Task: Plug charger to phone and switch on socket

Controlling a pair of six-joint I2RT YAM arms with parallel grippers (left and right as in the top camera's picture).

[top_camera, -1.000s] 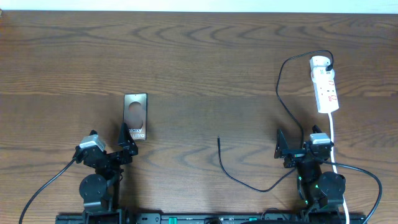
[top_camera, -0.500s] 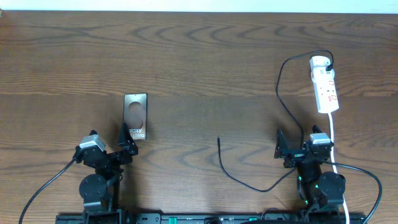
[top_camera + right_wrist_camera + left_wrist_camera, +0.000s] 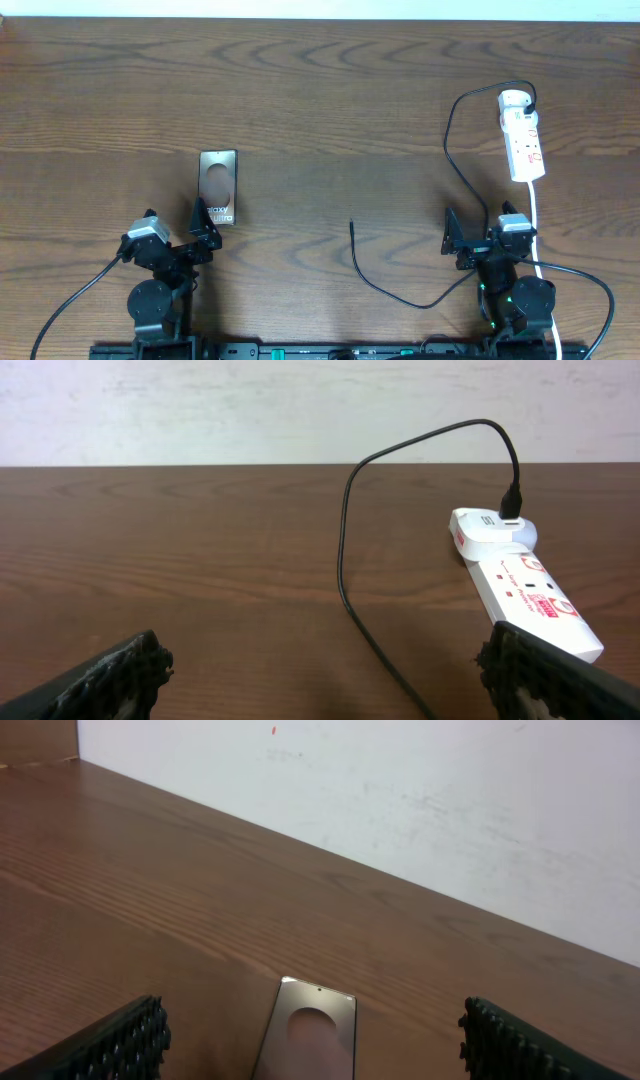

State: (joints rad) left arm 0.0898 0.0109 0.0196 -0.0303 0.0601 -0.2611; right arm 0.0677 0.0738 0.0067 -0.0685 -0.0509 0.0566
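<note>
On grained wooden tabletop lies a glossy rectangular phone.

A big brown wooden table fills almost the whole overhead view. Its top has dark wavy lines that run from side to side. A thin pale strip lies along the very top edge of that view. In both wrist views a white wall stands at the far edge of the table. The wall looks a bit rough, with faint grey smudges. A tiny red dot sits near its top in the left wrist view. The light is soft and even.
</note>
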